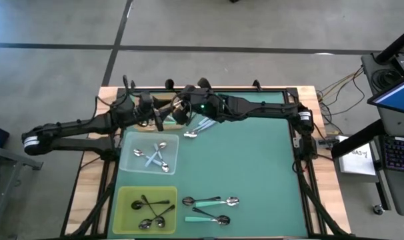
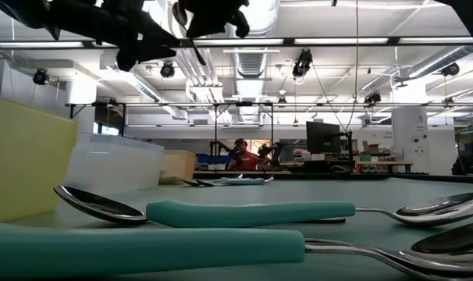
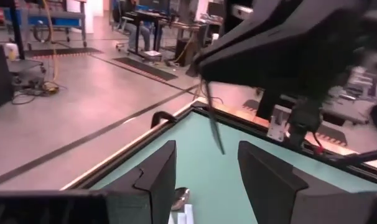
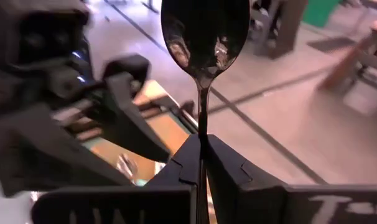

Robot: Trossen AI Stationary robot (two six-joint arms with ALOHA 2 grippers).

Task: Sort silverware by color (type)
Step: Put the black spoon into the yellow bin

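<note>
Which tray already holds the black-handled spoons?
The yellow-green tray at the table's near-left corner: its spoons have black handles, while the clear tray beyond it holds pale-handled ones.

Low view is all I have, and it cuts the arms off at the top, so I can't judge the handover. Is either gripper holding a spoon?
Observer: Yes. The right gripper is shut on a dark-handled spoon, clamped by its handle.
Operator: And the left gripper?
Observer: The left gripper is open and empty. The spoon hangs beyond its fingertips, not between them.
Operator: Where are the other black ones?
Observer: In the high view, the yellow tray at the table's near left holds the black-handled spoons.
</note>
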